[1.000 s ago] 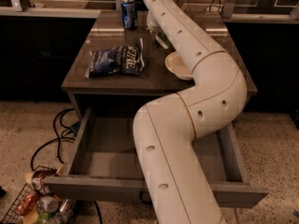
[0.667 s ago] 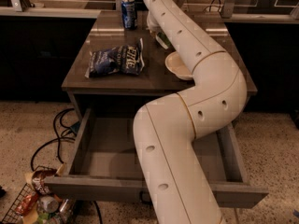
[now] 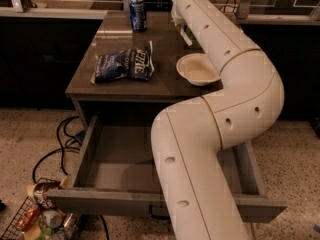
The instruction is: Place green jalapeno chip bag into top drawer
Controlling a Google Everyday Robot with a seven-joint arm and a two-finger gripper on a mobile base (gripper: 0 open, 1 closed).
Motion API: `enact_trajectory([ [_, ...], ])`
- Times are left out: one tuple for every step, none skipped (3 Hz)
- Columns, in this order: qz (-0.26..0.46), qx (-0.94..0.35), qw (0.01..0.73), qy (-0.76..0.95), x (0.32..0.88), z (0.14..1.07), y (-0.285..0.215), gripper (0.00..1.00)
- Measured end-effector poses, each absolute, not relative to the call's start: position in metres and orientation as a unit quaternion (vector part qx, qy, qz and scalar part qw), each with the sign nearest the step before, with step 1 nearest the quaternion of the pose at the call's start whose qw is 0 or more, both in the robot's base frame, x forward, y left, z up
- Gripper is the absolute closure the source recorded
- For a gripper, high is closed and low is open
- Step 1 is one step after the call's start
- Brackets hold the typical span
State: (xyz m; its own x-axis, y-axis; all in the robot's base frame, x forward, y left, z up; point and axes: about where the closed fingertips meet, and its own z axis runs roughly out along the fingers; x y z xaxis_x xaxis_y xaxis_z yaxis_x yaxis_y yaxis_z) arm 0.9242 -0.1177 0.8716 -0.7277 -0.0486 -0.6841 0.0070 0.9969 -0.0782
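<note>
Grey-brown top drawer [image 3: 125,159] stands open — done. Green jalapeno chip bag [image 3: 186,35] is held in the gripper far back over the table [image 3: 165,84], being lifted — stowing remains

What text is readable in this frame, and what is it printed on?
"ETT…", rest unclear: white letters on the crinkly dark blue chip bag.
Blue metal drink can: label too blurred to read.
Pincer: hidden behind the white robot arm at the table's far side; no text.
</note>
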Motion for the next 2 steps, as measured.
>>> enact_trajectory([
  [-0.072, 0.023, 0.400, 0.913, 0.914, 0.916, -0.167, 1.00],
  [-0.090, 0.046, 0.424, 0.900, 0.901, 0.950, -0.202, 1.00],
])
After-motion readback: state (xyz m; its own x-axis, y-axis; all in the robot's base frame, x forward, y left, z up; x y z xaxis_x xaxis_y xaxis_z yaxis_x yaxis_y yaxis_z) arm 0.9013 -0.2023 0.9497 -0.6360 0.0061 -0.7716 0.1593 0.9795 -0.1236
